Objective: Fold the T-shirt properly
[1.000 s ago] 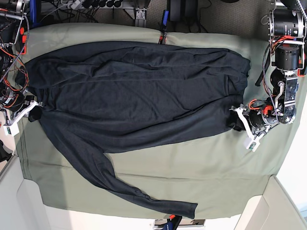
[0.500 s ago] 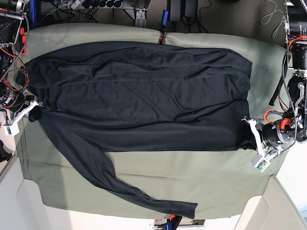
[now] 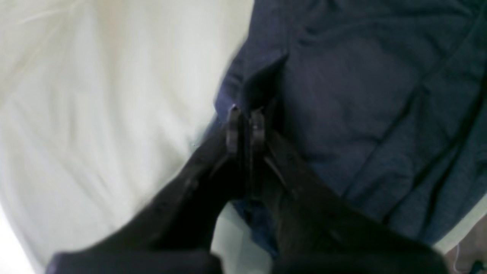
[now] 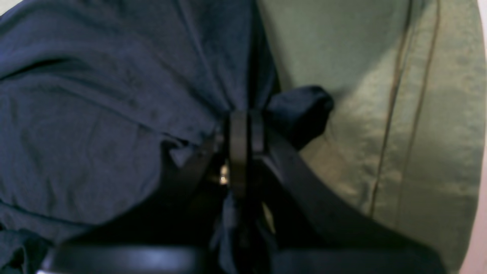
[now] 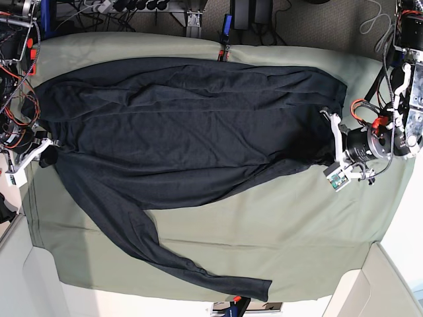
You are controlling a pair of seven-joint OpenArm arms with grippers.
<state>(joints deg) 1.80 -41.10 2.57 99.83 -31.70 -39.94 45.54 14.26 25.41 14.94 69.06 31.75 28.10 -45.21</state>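
One T-shirt [image 5: 185, 125], dark charcoal and long-sleeved, is spread across the olive table cloth [image 5: 277, 231] on the bench, one sleeve trailing toward the near edge. Two claws are counted. The left claw [image 3: 245, 125] is seen pressed together, pinching the T-shirt's edge; in the base view it sits at the right side [image 5: 328, 139]. The right claw [image 4: 243, 133] is also pressed together on a bunched fold of the T-shirt, at the left side of the base view [image 5: 45, 150]. Both wrist views are blurred, and the claw fingertips are partly buried in fabric; the cloth is washed out pale in the left wrist view. Compared with half a second ago, the left claw has been moved up and inward, and the T-shirt's right lower corner is drawn in with it. The right claw is unchanged.
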